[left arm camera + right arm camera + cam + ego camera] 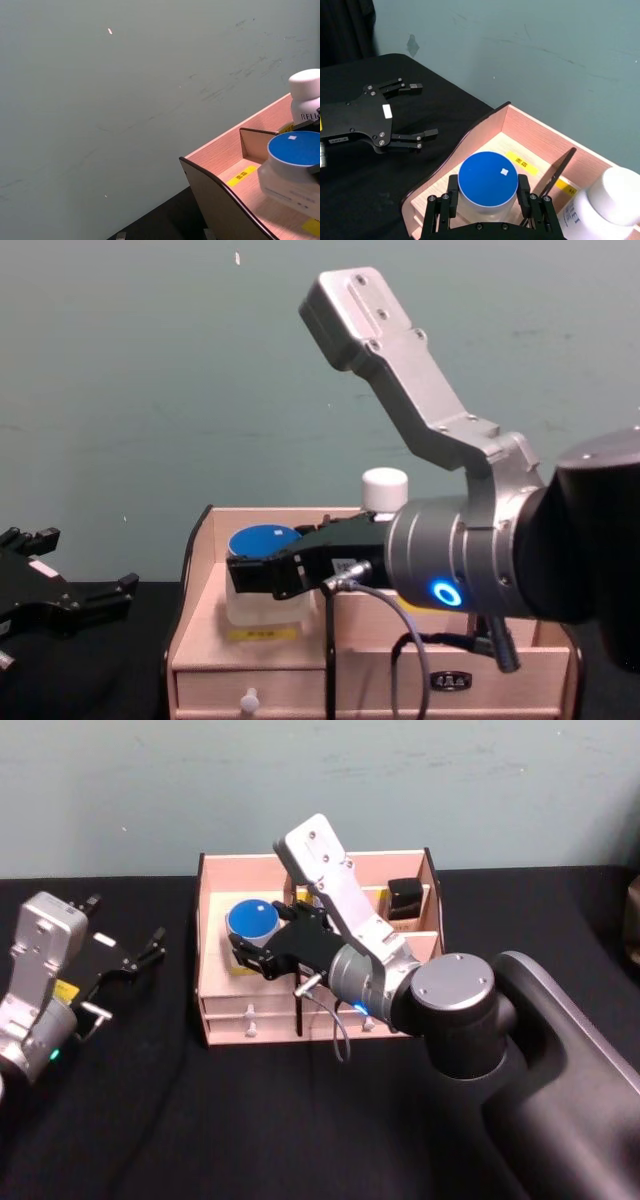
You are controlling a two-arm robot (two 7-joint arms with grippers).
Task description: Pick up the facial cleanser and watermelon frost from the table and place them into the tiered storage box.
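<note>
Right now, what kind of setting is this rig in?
Probably a lab test bench: a black-covered table against a bare, scuffed teal wall, with one tiered storage box staged as a prop. No household furnishings are visible.

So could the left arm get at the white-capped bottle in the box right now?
Probably not. The right gripper, shut on the blue-lidded jar, and its arm span the box in front of the white-capped bottle. The left gripper hangs open above the table, off to the box's left.

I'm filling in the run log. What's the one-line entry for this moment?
right gripper: shut on blue-lidded jar, over tiered storage box left compartment | left gripper: open, idle, left of box
</note>
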